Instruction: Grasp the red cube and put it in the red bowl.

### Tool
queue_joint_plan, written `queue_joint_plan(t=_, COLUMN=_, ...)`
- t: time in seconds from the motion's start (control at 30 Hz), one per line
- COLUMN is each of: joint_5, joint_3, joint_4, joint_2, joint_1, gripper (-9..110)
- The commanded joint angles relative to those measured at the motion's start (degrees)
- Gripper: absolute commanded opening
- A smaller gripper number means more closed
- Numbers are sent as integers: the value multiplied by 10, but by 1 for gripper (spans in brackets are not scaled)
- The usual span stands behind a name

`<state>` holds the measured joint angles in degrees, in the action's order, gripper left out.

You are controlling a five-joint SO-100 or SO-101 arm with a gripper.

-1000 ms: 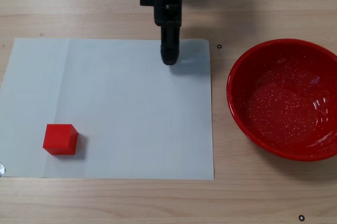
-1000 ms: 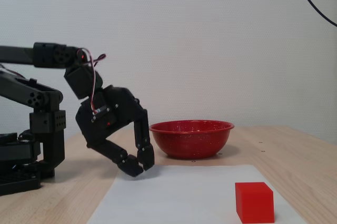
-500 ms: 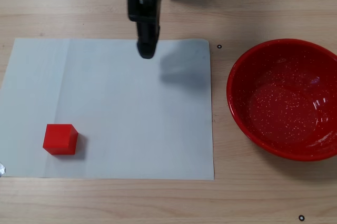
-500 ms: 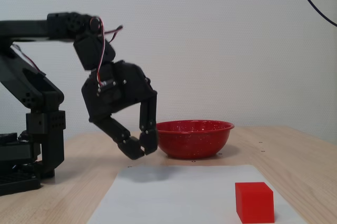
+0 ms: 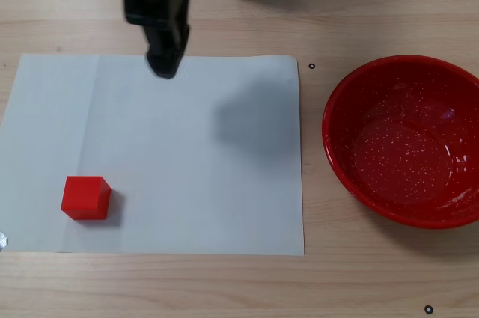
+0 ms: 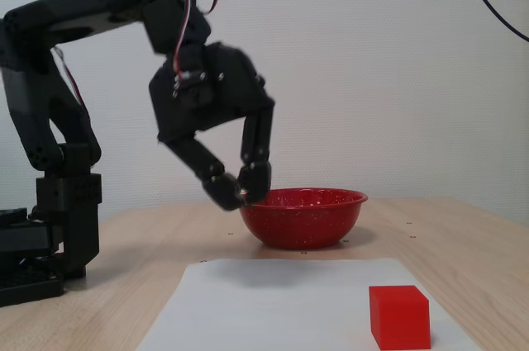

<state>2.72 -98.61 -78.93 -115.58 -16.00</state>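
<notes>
Fixed views show us the hand [image 6: 240, 192] pressed together above the paper [image 5: 187, 176], well apart from the red cube [image 5: 85, 197].

In the top-down fixed view, the cube [image 5: 85, 197] sits on the sheet's [image 5: 187, 168] lower-left area. The bowl [image 5: 340, 161] stands on the counter [image 5: 374, 4], right of the sheet. The claw [image 5: 163, 63] hangs over the sheet's upper edge.

We see a small matte red cube [image 5: 85, 197] sitting flat near the lower left in a fixed view. Well apart, at right, we find the large glossy white-speckled red bowl [image 5: 340, 164], upright and empty.
</notes>
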Motion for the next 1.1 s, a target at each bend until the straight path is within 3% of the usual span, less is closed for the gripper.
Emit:
queue_joint_plan(t=0.0, joint_5=12, joint_3=93, joint_4=-11, joint_2=8, joint_1=-12, gripper=0)
queue_joint_plan(t=0.23, joint_5=36, joint_3=272, joint_4=-96, joint_2=130, joint_1=-31, gripper=1)
queue_joint_plan(t=0.7, joint_5=52, joint_3=560, joint_4=-199, joint_2=339, joint_1=-56, gripper=22)
queue_joint_plan(t=1.07, joint_5=68, joint_3=681, joint_4=-187, joint_2=457, joint_1=-74, gripper=51)
